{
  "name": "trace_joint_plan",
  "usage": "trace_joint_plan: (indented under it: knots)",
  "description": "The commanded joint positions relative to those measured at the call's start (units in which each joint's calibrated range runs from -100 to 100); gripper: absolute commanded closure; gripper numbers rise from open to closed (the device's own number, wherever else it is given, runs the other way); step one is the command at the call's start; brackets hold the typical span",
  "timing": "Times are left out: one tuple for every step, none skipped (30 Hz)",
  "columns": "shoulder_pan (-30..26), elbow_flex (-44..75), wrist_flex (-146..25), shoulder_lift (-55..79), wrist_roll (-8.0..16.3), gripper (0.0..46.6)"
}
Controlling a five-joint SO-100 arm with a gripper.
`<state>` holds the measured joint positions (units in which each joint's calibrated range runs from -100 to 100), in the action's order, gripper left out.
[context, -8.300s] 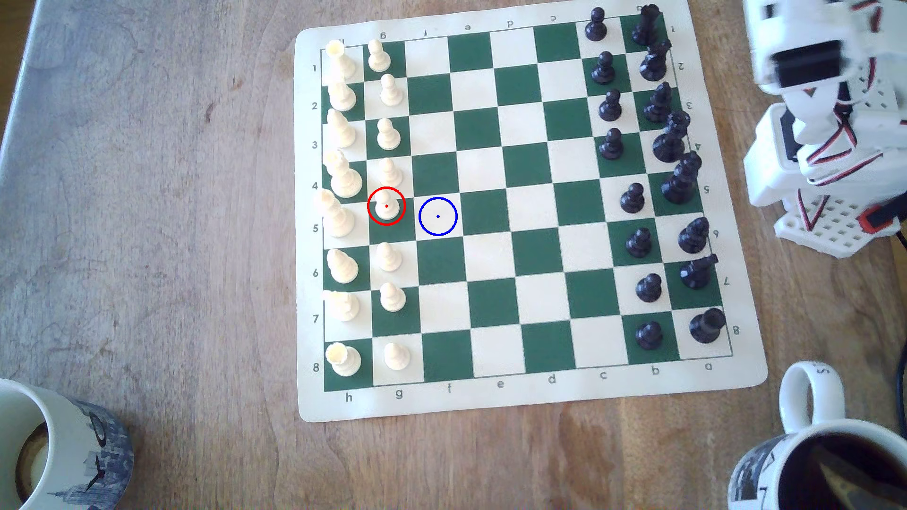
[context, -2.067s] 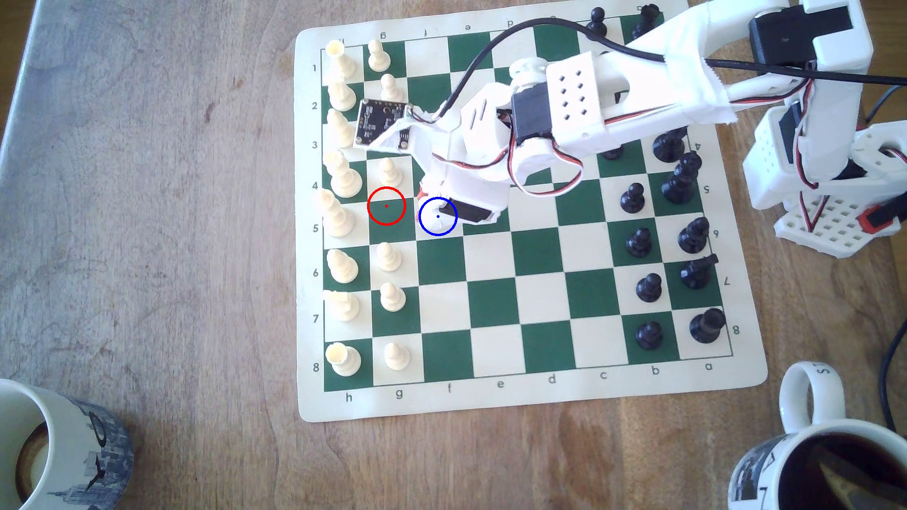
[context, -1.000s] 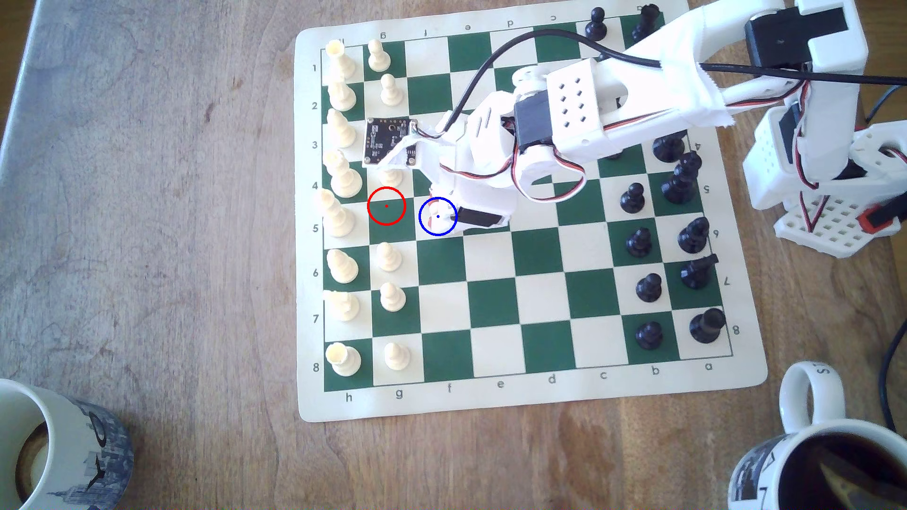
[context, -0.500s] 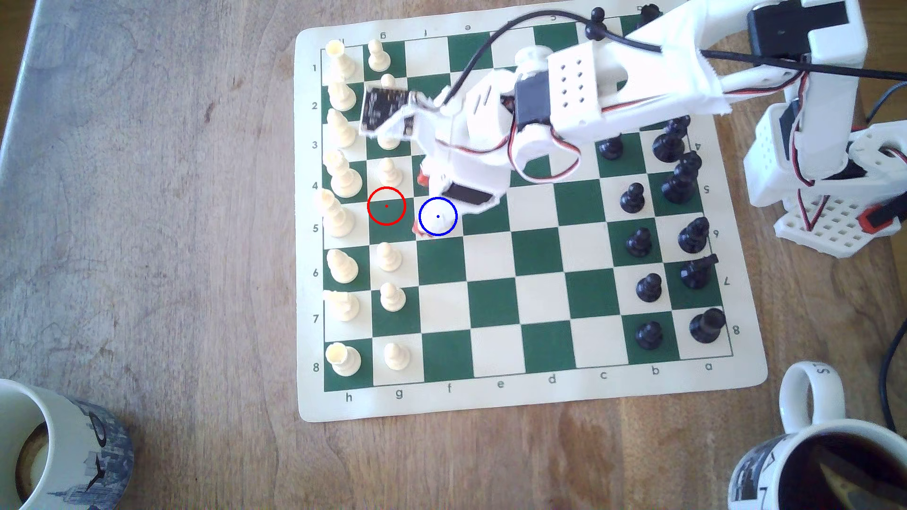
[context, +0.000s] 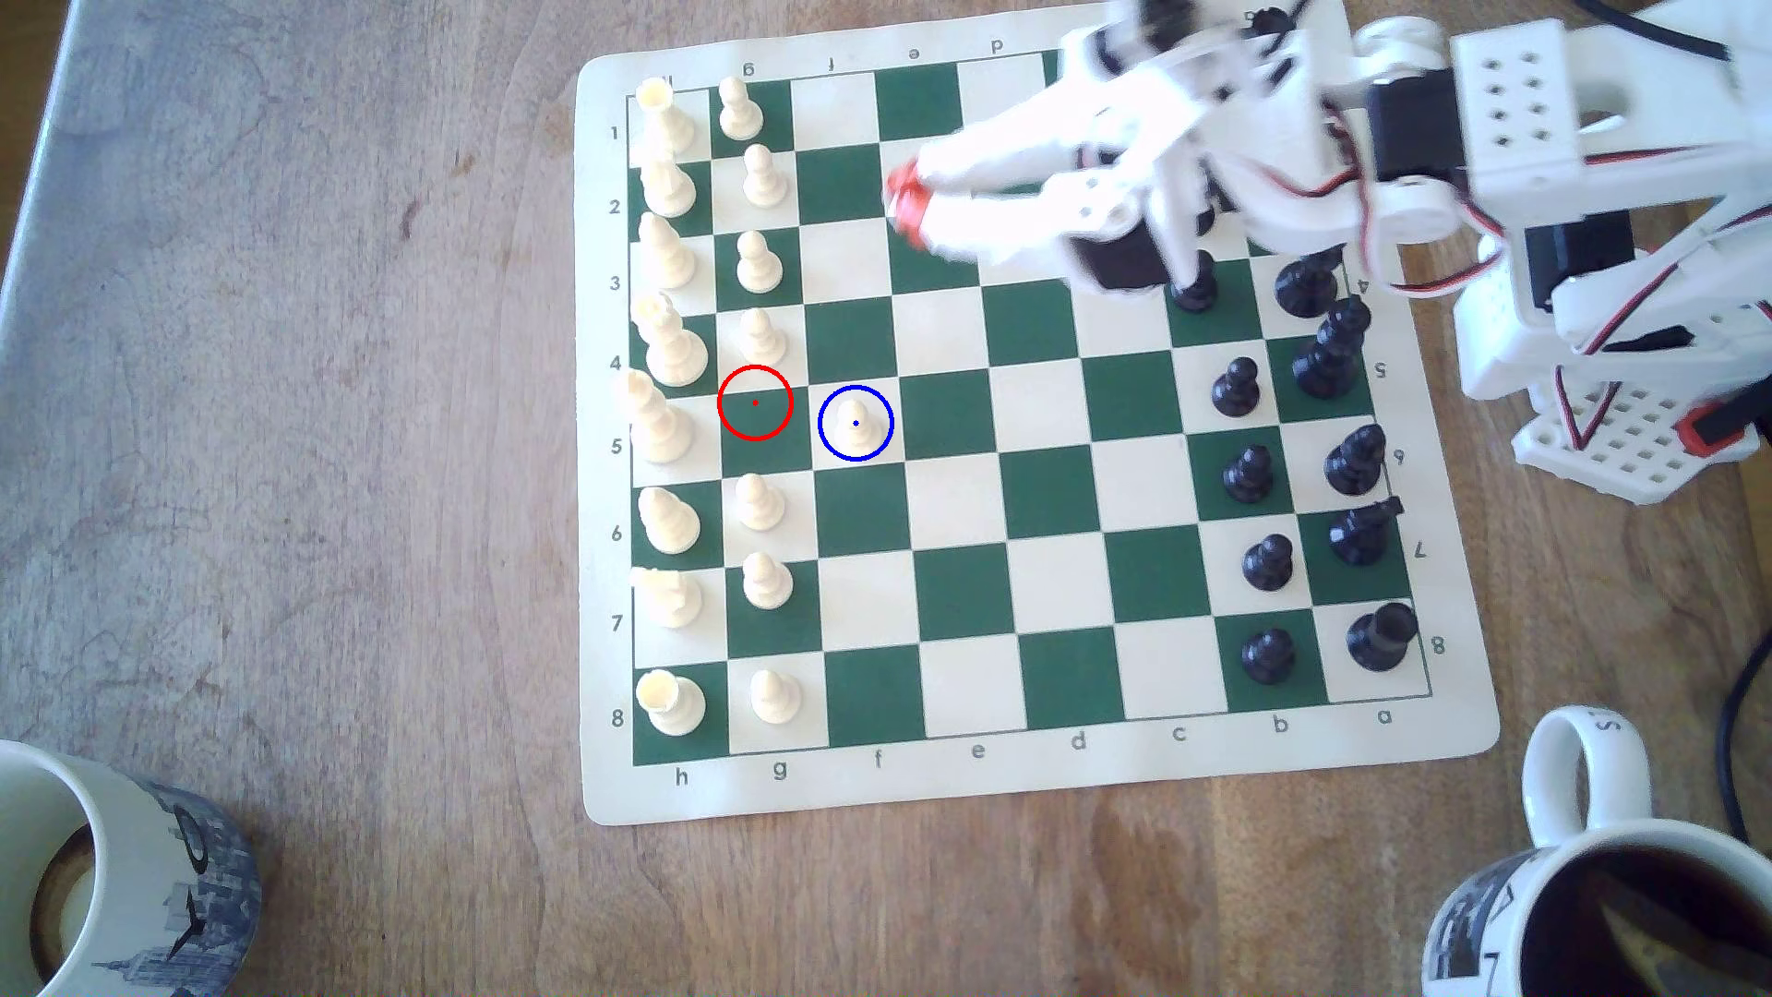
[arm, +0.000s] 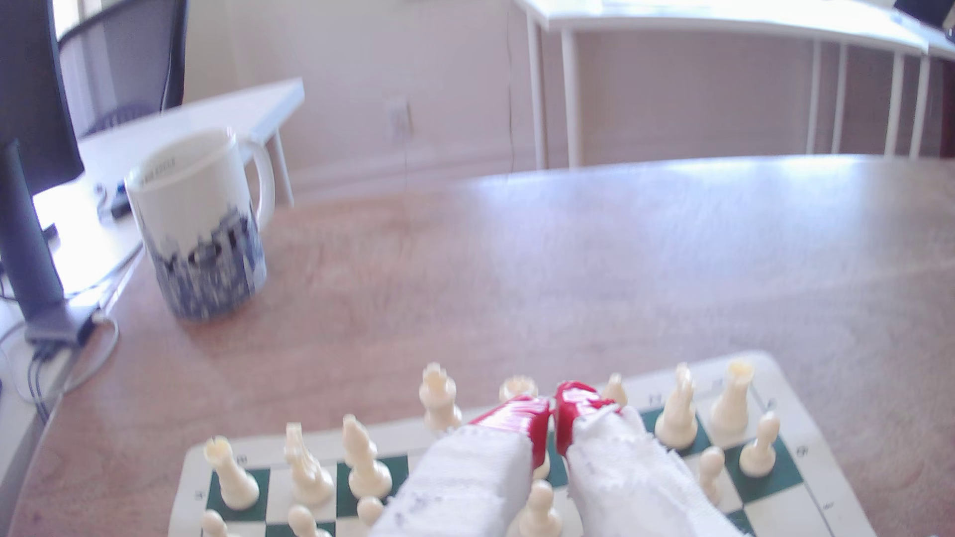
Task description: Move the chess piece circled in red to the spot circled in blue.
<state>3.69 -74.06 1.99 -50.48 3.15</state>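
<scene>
The board's border (context: 1055,767) reads h to a, numbers 1–8.

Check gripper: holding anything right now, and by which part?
Nothing held. The gripper has its red tips together with nothing between them; the pawn stands alone inside the blue ring.

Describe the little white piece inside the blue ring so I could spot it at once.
Find the green-and-cream chessboard and its column of cream pawns near the exterior view's left. The pawn stands alone on a cream square, one column further toward the black side, beside the empty red-ringed green square.
</scene>
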Motion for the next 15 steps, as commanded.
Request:
trace_joint_plan:
  knots:
    - [0.4,-12.5,9.1,-22.9,-0.3,46.4]
    - [0.3,-14.1,9.9,-25.5,-0.3,46.4]
    - [0.2,-15.5,11.3,-27.4,-0.3,46.4]
    - [-0.1,-17.1,13.1,-29.2,-0.3,46.4]
    - [-0.8,-20.2,16.4,-32.8,-0.3,46.4]
    - [-1.0,-21.5,17.7,-34.7,-0.3,46.4]
    - [-1.4,-22.8,18.3,-37.1,-0.3,46.4]
    - [-1.5,-23.7,18.6,-39.2,-0.3,46.4]
    - [-1.5,-24.4,19.1,-41.3,-0.4,46.4]
    - [-1.6,-25.5,20.9,-44.9,-0.6,46.4]
    - [-1.9,-25.8,23.6,-45.3,-0.7,46.4]
    - [-2.0,-25.8,27.2,-45.3,-0.7,46.4]
    - [-1.7,-25.8,32.7,-45.3,-0.7,46.4]
    - [-1.5,-25.8,36.4,-45.3,-0.7,46.4]
    - [-1.1,-25.8,39.4,-45.3,-0.7,46.4]
